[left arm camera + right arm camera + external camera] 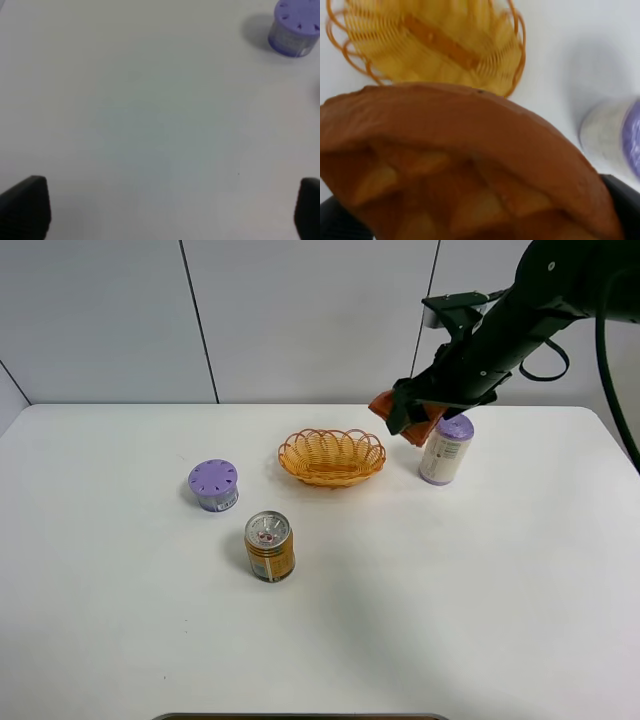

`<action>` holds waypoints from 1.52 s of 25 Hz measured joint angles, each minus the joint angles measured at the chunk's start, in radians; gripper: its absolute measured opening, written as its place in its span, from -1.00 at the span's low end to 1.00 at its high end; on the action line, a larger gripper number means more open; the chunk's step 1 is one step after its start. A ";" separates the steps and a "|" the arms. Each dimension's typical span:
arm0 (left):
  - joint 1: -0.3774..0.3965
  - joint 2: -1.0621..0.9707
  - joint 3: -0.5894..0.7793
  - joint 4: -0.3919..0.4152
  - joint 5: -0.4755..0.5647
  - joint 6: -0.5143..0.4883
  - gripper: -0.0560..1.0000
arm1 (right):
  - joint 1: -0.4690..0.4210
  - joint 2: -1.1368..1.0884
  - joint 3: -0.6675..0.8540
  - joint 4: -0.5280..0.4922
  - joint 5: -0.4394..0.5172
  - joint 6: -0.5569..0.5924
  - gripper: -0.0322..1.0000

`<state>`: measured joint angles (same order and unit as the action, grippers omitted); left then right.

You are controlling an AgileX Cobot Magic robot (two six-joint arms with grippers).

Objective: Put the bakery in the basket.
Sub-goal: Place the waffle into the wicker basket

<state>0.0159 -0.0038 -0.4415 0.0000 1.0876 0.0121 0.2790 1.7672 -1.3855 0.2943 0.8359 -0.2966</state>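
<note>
Right gripper [408, 418] is in the upper right of the high view, jaws clamped on the bakery [381, 403]. The orange-brown wedge is held clear of the table [500, 620], right in front of the purple-capped white bottle [446, 450]. The basket [332, 457] sits at centre frame, left of the load and lower, apart from it. The right wrist view has the waffle filling the foreground and the woven bowl showing beyond it, so the line looks promising. The job now, I'd say, is to carry it left until the wedge is over the basket's middle, not its scalloped rim. Then come down low before letting go, because a high drop could bounce out of so shallow a bowl. Mind that bottle when moving off. Left gripper [160, 210] hangs spread wide over bare table, holding nothing, with the purple-lidded tub [295, 27] at the upper right of its view.
</note>
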 joint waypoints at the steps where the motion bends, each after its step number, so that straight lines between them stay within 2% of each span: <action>1: 0.000 0.000 0.000 0.000 0.000 0.000 0.99 | 0.000 0.001 -0.011 0.000 -0.003 0.000 0.64; 7: 0.000 0.000 0.000 0.000 0.000 0.000 0.99 | 0.009 0.081 -0.104 0.032 -0.006 -0.002 0.64; 19: 0.000 0.000 0.000 0.000 0.000 0.000 0.99 | 0.154 0.347 -0.298 0.037 -0.037 0.011 0.64; 38: 0.000 0.000 0.000 0.000 0.000 0.000 0.99 | 0.163 0.480 -0.315 -0.003 -0.135 0.040 0.64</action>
<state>0.0159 -0.0038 -0.4415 0.0000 1.0876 0.0121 0.4421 2.2474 -1.7008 0.2913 0.7012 -0.2570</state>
